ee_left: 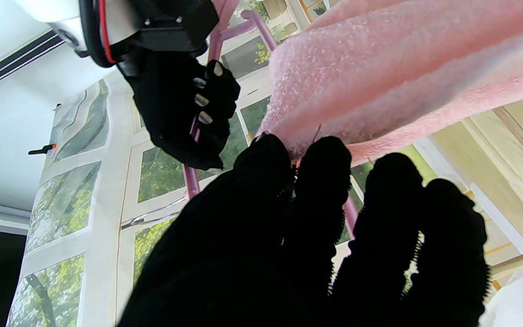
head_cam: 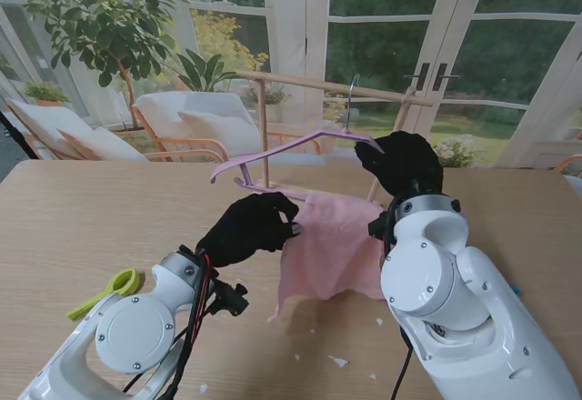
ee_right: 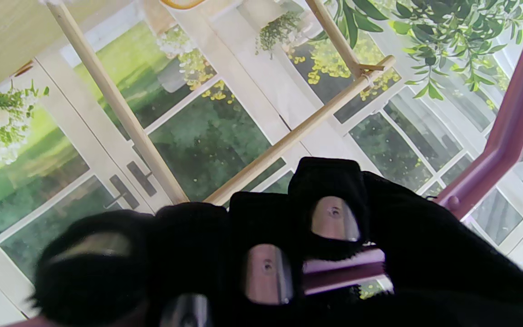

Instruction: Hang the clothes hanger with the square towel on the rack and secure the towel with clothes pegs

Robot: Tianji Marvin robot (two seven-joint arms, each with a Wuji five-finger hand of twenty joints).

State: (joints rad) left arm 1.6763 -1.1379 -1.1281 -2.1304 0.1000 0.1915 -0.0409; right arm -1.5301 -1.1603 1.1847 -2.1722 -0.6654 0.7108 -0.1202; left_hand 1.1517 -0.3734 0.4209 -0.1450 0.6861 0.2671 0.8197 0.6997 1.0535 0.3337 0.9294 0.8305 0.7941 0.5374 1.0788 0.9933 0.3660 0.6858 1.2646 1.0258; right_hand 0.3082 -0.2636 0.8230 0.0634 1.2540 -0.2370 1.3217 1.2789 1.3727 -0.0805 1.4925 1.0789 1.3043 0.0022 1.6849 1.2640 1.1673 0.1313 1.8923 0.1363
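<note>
Task is early-to-mid by the look of it: hanger is lifted and close to the rack, but nothing is pegged.

Nearest to the robot, a yellow-green clothes peg (head_cam: pixel 105 292) lies on the table (head_cam: pixel 73 218) at the left, well apart from both hands, untouched. Small white scraps are scattered on the table nearer the robot.

Next out, the left hand (head_cam: pixel 247 227) is at the left edge of the pink square towel (head_cam: pixel 335 247). Fingers are curled in the stand view; in the left wrist view the fingertips (ee_left: pixel 327 159) touch the towel's edge. Whether it actually pinches the cloth or only steadies it cannot be told.

The towel drapes over the lower bar of the pink clothes hanger (head_cam: pixel 273 152), its bottom hem hanging free above the table.

Farther out, the right hand (head_cam: pixel 400 161) is closed around the hanger's right arm; the right wrist view shows fingers wrapped over the purple-pink bar (ee_right: pixel 506 127). It carries the hanger tilted, left end lower.

Farthest, the wooden rack (head_cam: pixel 327 86). The hanger's metal hook (head_cam: pixel 351 100) sits right at the rail, but whether it is over the rail or just in front is unclear.

Left to do, as judged: confirm or finish the hang, let go, fetch pegs, clip the towel.
</note>
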